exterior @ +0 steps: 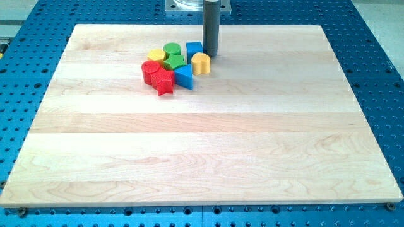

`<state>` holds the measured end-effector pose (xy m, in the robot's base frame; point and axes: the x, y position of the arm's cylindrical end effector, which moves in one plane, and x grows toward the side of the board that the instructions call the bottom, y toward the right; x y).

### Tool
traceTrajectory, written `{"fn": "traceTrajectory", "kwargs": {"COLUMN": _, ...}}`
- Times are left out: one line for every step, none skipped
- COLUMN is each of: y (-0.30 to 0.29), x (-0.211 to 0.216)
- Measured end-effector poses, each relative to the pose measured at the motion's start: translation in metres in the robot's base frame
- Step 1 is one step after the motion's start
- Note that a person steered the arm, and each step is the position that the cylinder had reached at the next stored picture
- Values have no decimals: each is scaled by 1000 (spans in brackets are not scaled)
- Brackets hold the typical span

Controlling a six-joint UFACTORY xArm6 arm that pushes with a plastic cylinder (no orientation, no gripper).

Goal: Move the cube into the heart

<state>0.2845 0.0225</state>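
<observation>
My tip (210,53) stands at the view's top centre, just right of the blue cube (194,48) and just above the yellow heart (201,63). The cube touches or nearly touches the rod's left side. The heart lies right below the cube, at the right end of a tight cluster of blocks. The rod hides part of the cube's right edge.
The cluster also holds a green cylinder (171,48), a yellow block (156,55), a green star-like block (174,62), a red cylinder (149,69), a red star (164,81) and a blue triangle (184,77). The wooden board (202,145) lies on a blue perforated table.
</observation>
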Motion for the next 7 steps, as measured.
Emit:
{"fn": "traceTrajectory", "kwargs": {"y": -14, "x": 1}}
{"fn": "traceTrajectory", "kwargs": {"y": -14, "x": -7}}
{"fn": "traceTrajectory", "kwargs": {"y": -19, "x": -26}}
{"fn": "traceTrajectory", "kwargs": {"y": -39, "x": -25}}
{"fn": "traceTrajectory", "kwargs": {"y": -50, "x": -24}}
{"fn": "traceTrajectory", "kwargs": {"y": -50, "x": -13}}
{"fn": "traceTrajectory", "kwargs": {"y": -45, "x": -8}}
